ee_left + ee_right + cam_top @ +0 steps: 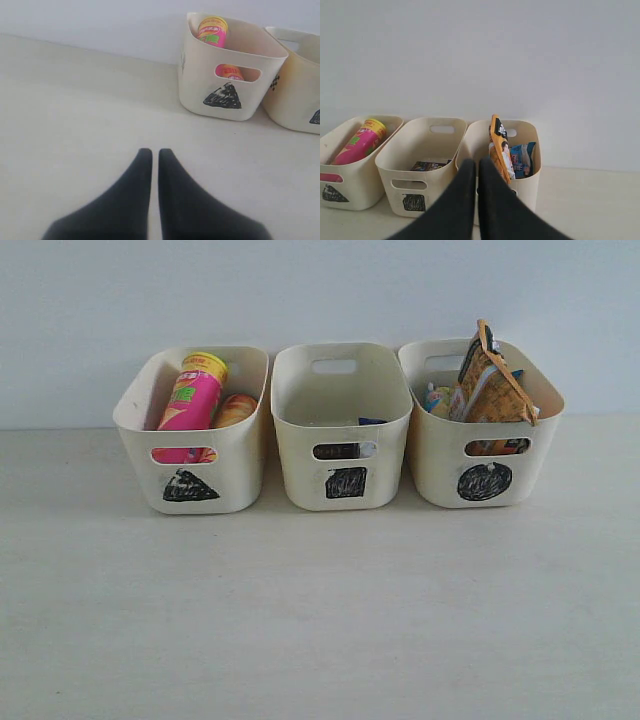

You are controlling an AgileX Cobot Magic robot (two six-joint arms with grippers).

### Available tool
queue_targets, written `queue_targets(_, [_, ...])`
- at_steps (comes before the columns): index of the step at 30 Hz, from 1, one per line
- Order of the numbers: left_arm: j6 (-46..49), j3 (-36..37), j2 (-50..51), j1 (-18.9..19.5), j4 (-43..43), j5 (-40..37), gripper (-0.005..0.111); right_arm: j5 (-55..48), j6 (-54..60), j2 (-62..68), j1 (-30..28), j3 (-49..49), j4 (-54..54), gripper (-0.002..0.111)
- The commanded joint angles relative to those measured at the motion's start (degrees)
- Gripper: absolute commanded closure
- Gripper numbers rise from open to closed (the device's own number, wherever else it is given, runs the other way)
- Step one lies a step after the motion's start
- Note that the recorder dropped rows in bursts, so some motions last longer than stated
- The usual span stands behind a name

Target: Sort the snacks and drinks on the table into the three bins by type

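You have a pale counter [320, 620] running the full width of the scene, with three cream bins in a row along its far side, set just beside one another. On your left stands the triangle bin [240, 475], in the middle the square bin [300, 475], and on your right the circle bin [435, 470]. Inside the triangle bin the pink chip tube [192, 400] leans with its yellow cap up toward the back rim. A second chip tube [235, 408] lies just beside it, and you see only a rounded orange-tan part of it. In the circle bin the orange-brown noodle packet [490, 380] stands on edge and pokes above the rim. The blue noodle packet [522, 160] sits to the right of it by the right wall. Something small and colourful at that bin's left side is too small for you to identify. The square bin holds a small dark wrapped packet [429, 166] lying flat on its floor. Your left end effector [155, 152] is clenched with nothing between its fingers, over bare counter and well apart from the triangle bin. Your right end effector [476, 162] is likewise clenched and empty, facing the row of bins.
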State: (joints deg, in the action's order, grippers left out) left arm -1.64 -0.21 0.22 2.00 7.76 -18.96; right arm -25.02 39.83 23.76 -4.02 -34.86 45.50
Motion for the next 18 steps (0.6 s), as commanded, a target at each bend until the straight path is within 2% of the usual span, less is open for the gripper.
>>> queue_targets(1, [-0.53,0.21,-0.22,0.11,-0.06,0.93,0.102,0.93,-1.32,-0.22,-0.02,0.2,-1.09,0.109])
queue_targets(4, [-0.53,0.21,-0.22,0.11,-0.06,0.93,0.102,6.41,-4.02,-0.78,-0.13,1.29,-8.81,0.109])
queue_targets(9, [-0.53,0.21,-0.22,0.11,-0.06,0.93,0.102,8.25,-4.85,-6.86,-0.03,6.3,-13.38,0.109])
queue_targets(14, [-0.53,0.21,-0.22,0.11,-0.06,0.93,0.102,17.64,-9.07,-17.82,-0.03,18.09,-17.77,0.109])
queue_targets(18, [-0.53,0.21,-0.22,0.11,-0.06,0.93,0.102,22.24,-13.83,-19.78,-0.03,25.8,-17.24,0.109])
